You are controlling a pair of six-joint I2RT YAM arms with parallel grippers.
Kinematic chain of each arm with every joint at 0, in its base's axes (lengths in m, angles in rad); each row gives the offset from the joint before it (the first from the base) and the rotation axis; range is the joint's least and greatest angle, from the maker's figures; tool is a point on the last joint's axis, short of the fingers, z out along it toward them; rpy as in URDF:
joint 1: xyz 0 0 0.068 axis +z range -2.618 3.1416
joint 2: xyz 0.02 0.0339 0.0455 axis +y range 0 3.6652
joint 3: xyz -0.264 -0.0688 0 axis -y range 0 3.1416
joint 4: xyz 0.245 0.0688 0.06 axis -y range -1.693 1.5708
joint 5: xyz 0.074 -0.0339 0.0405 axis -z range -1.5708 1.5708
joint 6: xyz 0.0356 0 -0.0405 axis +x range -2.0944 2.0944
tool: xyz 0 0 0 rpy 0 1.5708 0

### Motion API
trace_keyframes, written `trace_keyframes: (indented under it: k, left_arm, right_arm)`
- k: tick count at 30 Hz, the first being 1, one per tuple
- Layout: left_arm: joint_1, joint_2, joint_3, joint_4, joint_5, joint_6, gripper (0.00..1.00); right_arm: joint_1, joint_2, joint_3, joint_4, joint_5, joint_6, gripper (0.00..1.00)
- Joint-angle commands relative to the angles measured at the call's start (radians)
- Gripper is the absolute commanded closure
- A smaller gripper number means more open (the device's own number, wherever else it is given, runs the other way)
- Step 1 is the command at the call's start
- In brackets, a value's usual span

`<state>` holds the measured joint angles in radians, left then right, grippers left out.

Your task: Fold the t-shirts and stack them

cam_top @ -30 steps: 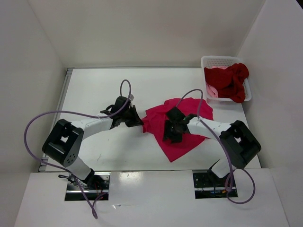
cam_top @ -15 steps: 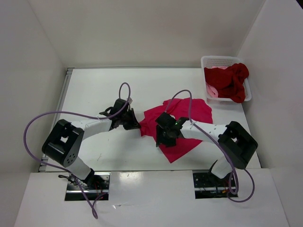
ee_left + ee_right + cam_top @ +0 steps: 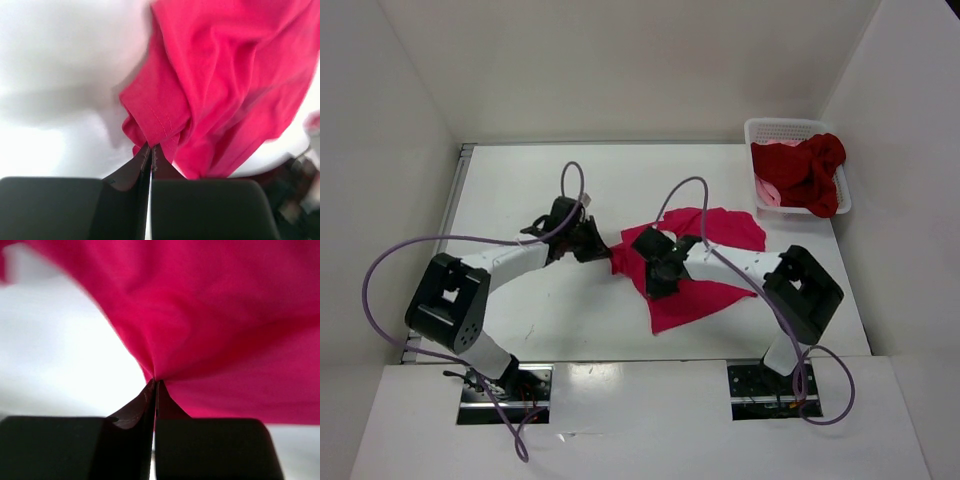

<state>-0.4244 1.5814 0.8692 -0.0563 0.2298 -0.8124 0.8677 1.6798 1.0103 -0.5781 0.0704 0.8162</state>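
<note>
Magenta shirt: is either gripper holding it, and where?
Both hold the magenta shirt: the left gripper pinches a stitched hem, the right gripper a bunched fold of cloth.

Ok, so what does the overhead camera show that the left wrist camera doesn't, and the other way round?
Only the overhead view: the white basket at the far right corner, holding the dark red shirt and the salmon shirt. Only the left wrist view: the stitched hem pinched between closed jaws. Both: the left gripper holding the magenta shirt above the white table.
</note>
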Motion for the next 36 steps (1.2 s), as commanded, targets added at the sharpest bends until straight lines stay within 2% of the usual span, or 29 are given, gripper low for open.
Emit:
trace_keyframes:
  k: [1, 5, 6, 8, 12, 13, 16, 19, 21, 22, 25, 26, 27, 28, 29, 31, 32, 34, 36]
  left_arm:
    - [0.099, -0.087, 0.103, -0.017, 0.017, 0.035, 1.00]
    - [0.318, -0.132, 0.200, -0.017, 0.112, 0.021, 1.00]
    - [0.405, -0.132, 0.230, -0.004, 0.135, 0.021, 1.00]
    - [0.472, -0.112, 0.319, -0.004, 0.179, -0.008, 1.00]
    - [0.530, -0.031, 0.638, -0.060, 0.189, -0.021, 1.00]
    - [0.530, -0.006, 0.797, -0.100, 0.189, -0.010, 1.00]
    - [0.539, 0.110, 1.026, -0.169, 0.189, -0.010, 1.00]
    - [0.539, 0.239, 1.310, -0.211, 0.218, -0.010, 1.00]
    - [0.498, 0.323, 1.492, -0.223, 0.227, -0.001, 1.00]
    - [0.477, 0.339, 1.516, -0.214, 0.227, 0.011, 1.00]
    - [0.345, 0.387, 1.516, -0.224, 0.229, 0.091, 0.97]
    - [0.263, 0.397, 1.487, -0.240, 0.229, 0.123, 0.94]
    - [0.221, 0.397, 1.429, -0.209, 0.229, 0.148, 0.90]
    - [0.182, 0.388, 1.351, -0.182, 0.238, 0.179, 0.72]
    - [0.105, 0.378, 1.194, -0.153, 0.238, 0.189, 0.58]
    - [0.034, 0.396, 1.111, -0.145, 0.247, 0.232, 0.39]
    - [-0.028, 0.410, 1.055, -0.145, 0.259, 0.233, 0.24]
    - [-0.072, 0.420, 1.004, -0.166, 0.249, 0.272, 0.14]
    - [-0.073, 0.336, 0.911, -0.131, 0.181, 0.257, 0.06]
  right_arm:
    - [0.011, -0.098, 0.212, -0.026, 0.029, -0.067, 1.00]
    - [0.011, -0.160, 0.547, -0.098, -0.075, -0.092, 1.00]
    - [0.011, -0.175, 0.597, -0.098, -0.134, -0.092, 1.00]
    - [0.011, -0.184, 0.748, -0.108, -0.175, -0.092, 1.00]
    - [0.011, -0.213, 0.971, -0.147, -0.199, -0.112, 1.00]
    - [-0.001, -0.235, 0.987, -0.135, -0.199, -0.112, 1.00]
    - [-0.077, -0.368, 0.866, -0.048, -0.292, -0.040, 1.00]
    - [-0.088, -0.475, 0.648, -0.035, -0.346, 0.018, 1.00]
    - [-0.088, -0.532, 0.457, -0.035, -0.346, 0.049, 1.00]
    - [-0.088, -0.551, 0.333, -0.026, -0.346, 0.063, 1.00]
    - [-0.079, -0.591, 0.107, -0.003, -0.346, 0.104, 1.00]
    - [-0.059, -0.591, 0.058, 0.007, -0.346, 0.118, 1.00]
    - [-0.047, -0.562, 0.015, 0.024, -0.384, 0.118, 0.98]
    - [-0.014, -0.536, -0.045, 0.033, -0.397, 0.106, 0.94]
    - [0.005, -0.507, -0.055, 0.015, -0.397, 0.095, 0.84]
    - [0.060, -0.434, -0.030, 0.005, -0.397, 0.043, 0.68]
    - [0.060, -0.405, -0.009, -0.026, -0.356, 0.026, 0.59]
    - [0.060, -0.394, 0.055, -0.045, -0.306, -0.009, 0.52]
    - [0.019, -0.382, 0.106, -0.054, -0.273, -0.052, 0.51]
